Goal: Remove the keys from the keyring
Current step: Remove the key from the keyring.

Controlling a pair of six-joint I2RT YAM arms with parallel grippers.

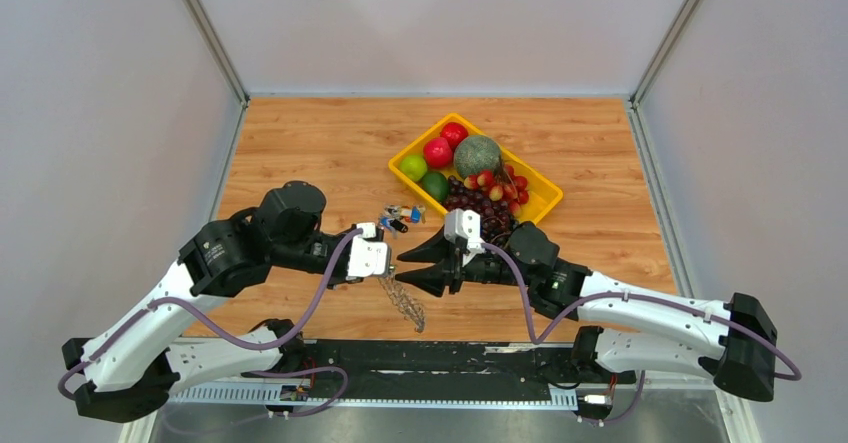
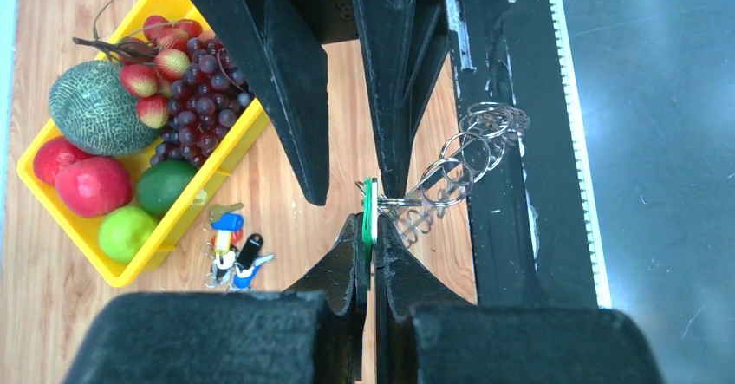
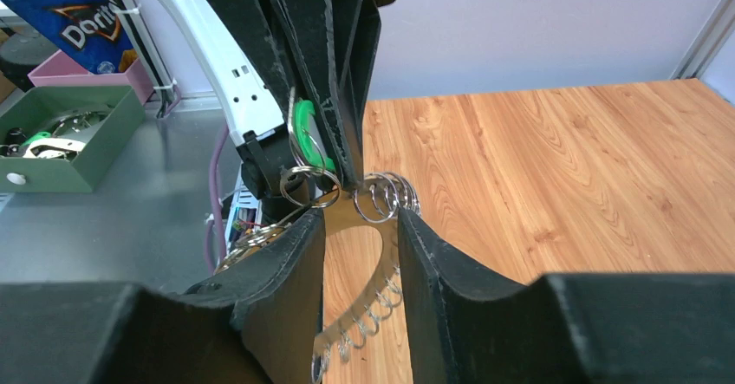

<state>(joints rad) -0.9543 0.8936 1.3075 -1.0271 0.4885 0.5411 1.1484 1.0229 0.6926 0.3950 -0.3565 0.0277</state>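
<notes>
1. The overhead view is bright and evenly lit from above; the arms cast only faint, soft shadows on the wooden table (image 1: 300, 143).
2. In the left wrist view the left gripper's (image 2: 368, 221) fingers (image 2: 334, 280) blur near the lens, while the green tag (image 2: 367, 206) and the chain of metal rings (image 2: 472, 146) are sharp.
3. The steel bench (image 2: 659, 141) shows a dull sheen.
4. In the right wrist view the right gripper's (image 3: 360, 219) fingers (image 3: 286, 289) look soft and dark.

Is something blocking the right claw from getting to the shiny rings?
No, nothing visible is in the way. The right gripper is open, with the keyring right at its fingertips. The left gripper pinches the green tag the rings hang from. The coloured key bunch lies off to the side.
</notes>
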